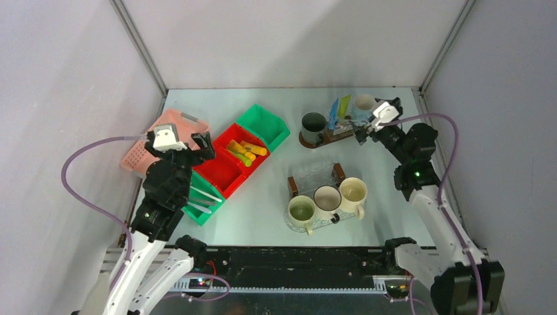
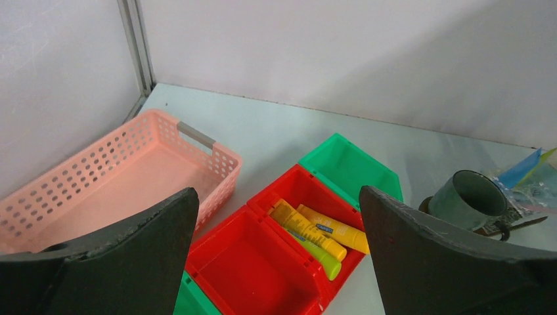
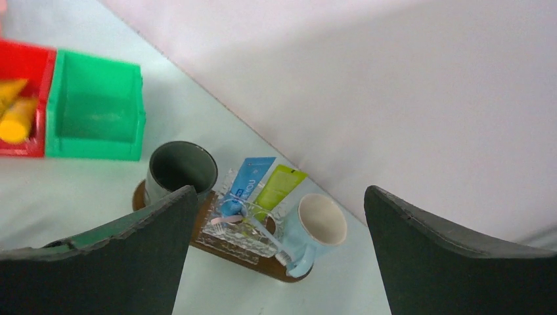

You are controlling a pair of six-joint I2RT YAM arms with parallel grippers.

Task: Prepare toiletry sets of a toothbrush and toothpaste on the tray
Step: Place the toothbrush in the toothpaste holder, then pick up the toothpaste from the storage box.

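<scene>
On the table, four open plastic bins are lying in a diagonal row, two red and two green, and the red bin second from the far end is serving as the landmark. It is holding three flat squeeze tubes: a yellow tube, an orange-yellow tube and a lime tube. The second red bin is touching its near side, and past that the near green bin is holding slim pale toothbrushes; I cannot count them. The far green bin is adjoining the landmark's far side. To its left, a pink perforated basket is standing.

Five ceramic mugs are showing. To the right of the red bin and farther back, a brown tray is carrying a dark mug, a pale blue mug and, between them, a clear glass holder with a blue tube, a green tube and a pale toothbrush. To the right of the red bin and nearer the arms, a clear tray with brown handles is bearing a cream mug, a white mug and another cream mug in a row.

The left gripper is hovering above the near bins, jaws spread wide, gripping nothing. The right gripper is hanging over the brown tray, jaws likewise wide and bare.
</scene>
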